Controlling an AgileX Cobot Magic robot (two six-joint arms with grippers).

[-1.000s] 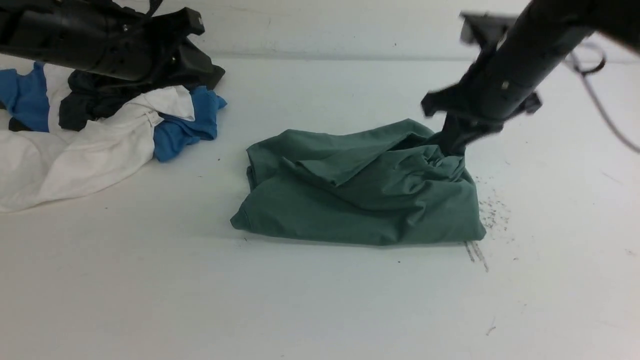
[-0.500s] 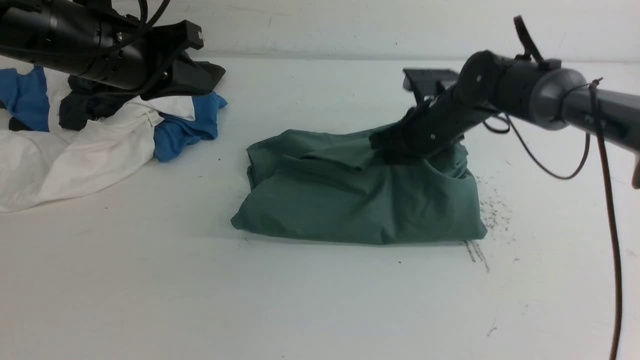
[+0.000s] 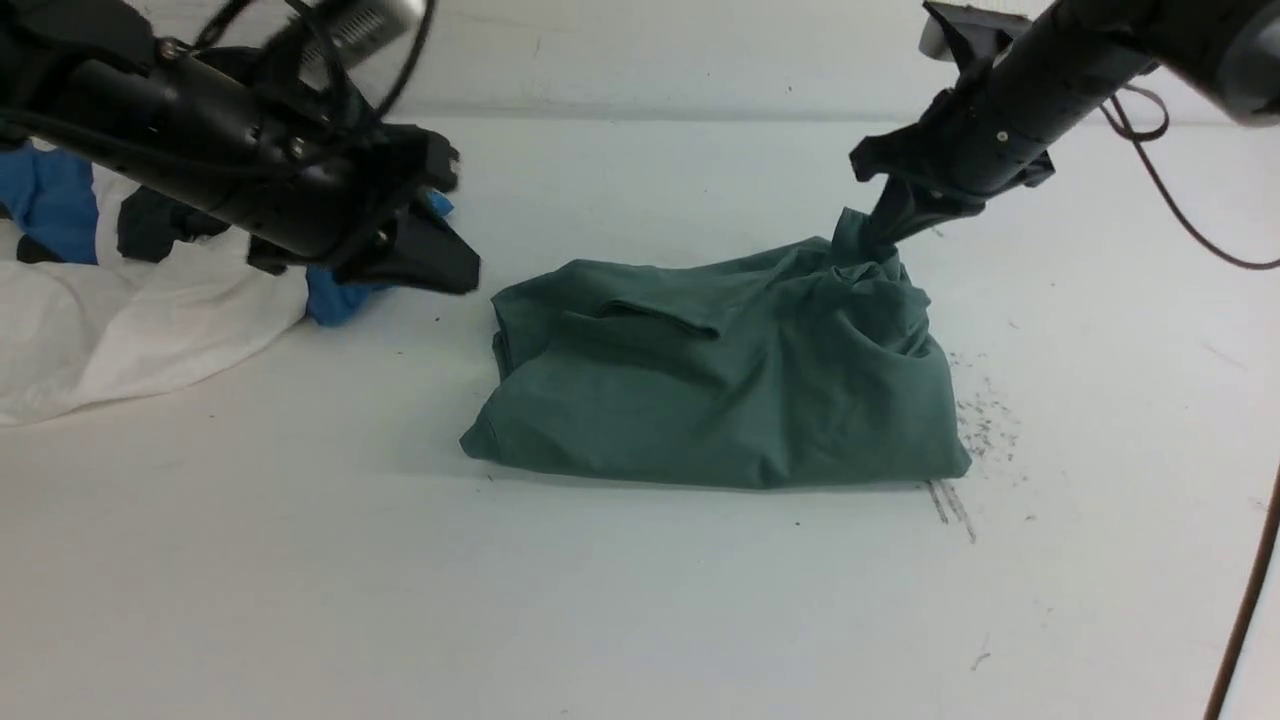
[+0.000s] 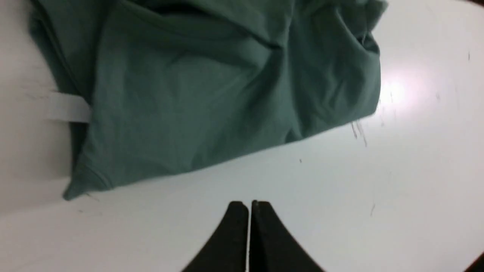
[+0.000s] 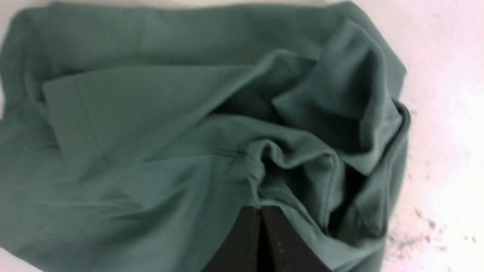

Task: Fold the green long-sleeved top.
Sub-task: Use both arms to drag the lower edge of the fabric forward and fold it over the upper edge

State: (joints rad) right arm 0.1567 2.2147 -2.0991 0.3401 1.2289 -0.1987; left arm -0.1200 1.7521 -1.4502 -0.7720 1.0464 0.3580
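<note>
The green long-sleeved top (image 3: 720, 390) lies folded into a rumpled rectangle at the middle of the table. My right gripper (image 3: 868, 238) is shut on nothing above the top's far right corner. In the right wrist view the fingertips (image 5: 261, 208) meet on nothing, above the top (image 5: 132, 132). My left gripper (image 3: 468, 278) hovers just off the top's far left edge, shut and empty. In the left wrist view it (image 4: 248, 204) hangs over bare table in front of the top (image 4: 208, 94).
A heap of other clothes lies at the back left: a white garment (image 3: 150, 320), a blue one (image 3: 40, 200) and a dark one (image 3: 150, 225), partly behind my left arm. Grey scuff marks (image 3: 985, 420) dot the table right of the top.
My left arm has swung down and right, from over the clothes heap to the top's left edge, and its jaws have shut. My right gripper dipped over the top, then rose.
</note>
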